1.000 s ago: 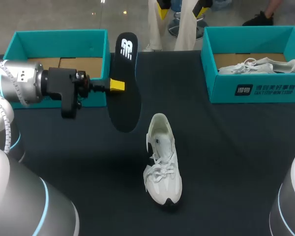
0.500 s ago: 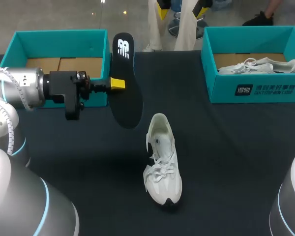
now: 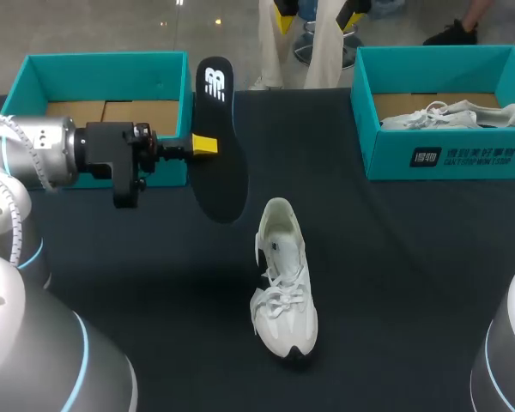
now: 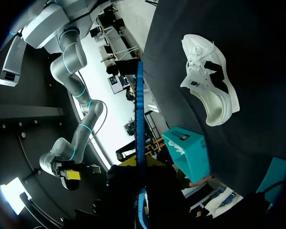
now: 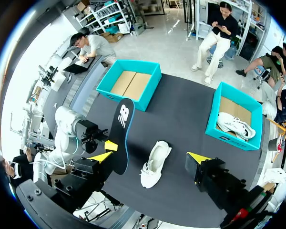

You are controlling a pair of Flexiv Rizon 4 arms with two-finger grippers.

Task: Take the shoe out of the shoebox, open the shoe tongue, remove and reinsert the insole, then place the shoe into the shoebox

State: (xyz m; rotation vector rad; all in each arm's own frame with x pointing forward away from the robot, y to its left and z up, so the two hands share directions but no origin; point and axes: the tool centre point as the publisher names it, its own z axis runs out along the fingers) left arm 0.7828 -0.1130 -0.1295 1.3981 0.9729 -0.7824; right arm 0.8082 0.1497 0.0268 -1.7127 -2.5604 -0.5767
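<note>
- At the surface's (image 3: pixel 395 257) left side, the left gripper (image 3: pixel 204 146) pinches the black insole (image 3: pixel 221 172) by one edge, holding it upright in the air.
- At 5 o'clock from the insole, apart from it, the white shoe (image 3: pixel 281 283) lies with its heel toward 12.
- At 10 o'clock from that gripper sits the empty shoebox (image 3: pixel 99 58).
- Overhead, the right gripper (image 5: pixel 150 157) is spread wide, holding nothing.
- Risk: such an edge pinch may let the insole swivel or slip, and the unheld shoe may slide or tip when pushed.
</note>
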